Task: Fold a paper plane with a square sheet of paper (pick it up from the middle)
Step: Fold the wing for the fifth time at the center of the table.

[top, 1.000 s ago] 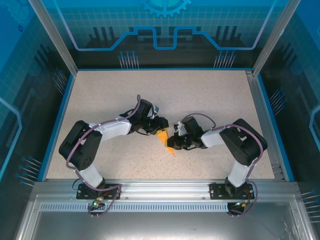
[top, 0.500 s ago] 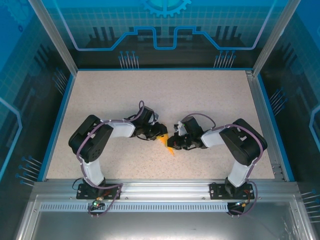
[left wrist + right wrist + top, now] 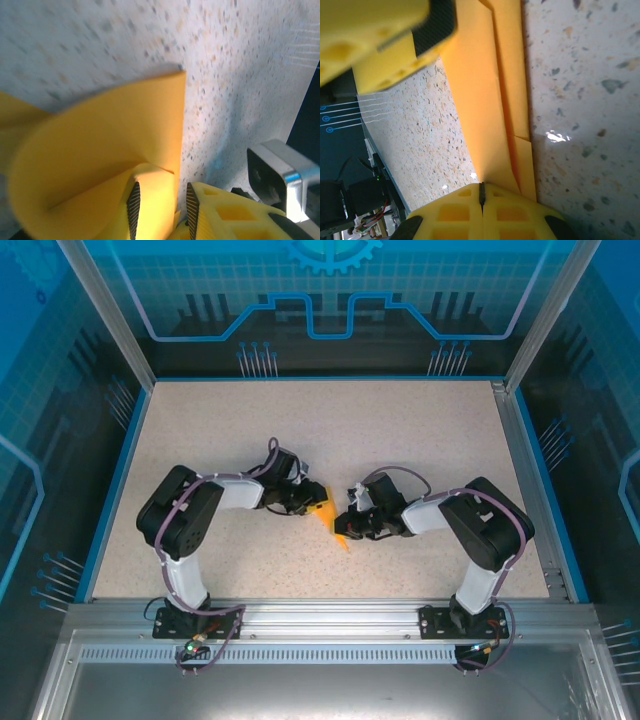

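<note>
You have the paper plane [image 3: 333, 523] at the middle of the table [image 3: 420, 440], between the 2 arms. Your right gripper [image 3: 481, 194] is clamped closed on its folded edge. Your left gripper [image 3: 161, 202] stands part-open around 1 curled flap, apparently not pinching it.

The left tool [image 3: 320, 503] and right tool [image 3: 347, 527] crowd the paper plane [image 3: 341, 538], with free table [image 3: 400, 430] all around.

The paper plane [image 3: 331, 516] lies between both arms' fingers [image 3: 454, 213].
</note>
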Robot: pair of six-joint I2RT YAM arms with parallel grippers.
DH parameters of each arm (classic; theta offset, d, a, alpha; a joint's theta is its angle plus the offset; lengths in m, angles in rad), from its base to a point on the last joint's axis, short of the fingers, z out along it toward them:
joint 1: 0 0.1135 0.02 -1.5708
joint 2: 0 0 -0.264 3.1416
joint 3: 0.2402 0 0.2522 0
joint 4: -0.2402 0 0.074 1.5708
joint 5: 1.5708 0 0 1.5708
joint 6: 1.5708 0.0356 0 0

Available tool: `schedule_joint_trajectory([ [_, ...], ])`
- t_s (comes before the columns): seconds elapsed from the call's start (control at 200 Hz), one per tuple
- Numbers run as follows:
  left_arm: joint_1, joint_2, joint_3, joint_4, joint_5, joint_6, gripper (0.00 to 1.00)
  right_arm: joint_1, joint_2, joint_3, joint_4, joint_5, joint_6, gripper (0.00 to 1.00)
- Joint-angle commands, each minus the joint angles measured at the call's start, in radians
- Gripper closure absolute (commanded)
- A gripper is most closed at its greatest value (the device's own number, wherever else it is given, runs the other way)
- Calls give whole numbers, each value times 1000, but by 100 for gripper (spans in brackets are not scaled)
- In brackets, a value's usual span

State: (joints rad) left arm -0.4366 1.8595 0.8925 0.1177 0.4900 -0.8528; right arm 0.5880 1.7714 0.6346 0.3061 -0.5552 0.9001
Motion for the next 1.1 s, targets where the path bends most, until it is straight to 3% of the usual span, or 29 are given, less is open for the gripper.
schedule_joint_trajectory([
  [0.0, 70, 41, 33, -45, -65, 75, 64, -1, 71, -62, -217, 100, -27, 100],
  [0.415, 187, 75, 158, -164, -31, 183, 63, -3, 60, -54, -211, 76, -26, 100],
  [0.675, 206, -59, 175, -203, -6, 168, 63, -4, 53, -26, -218, 60, -25, 100],
  [0.885, 130, -186, 83, -157, 36, 97, 64, -6, 36, -13, -221, 63, -16, 100],
  [1.09, -9, -145, 13, -28, 61, 8, 65, -10, 20, -15, -216, 67, -7, 100],
])
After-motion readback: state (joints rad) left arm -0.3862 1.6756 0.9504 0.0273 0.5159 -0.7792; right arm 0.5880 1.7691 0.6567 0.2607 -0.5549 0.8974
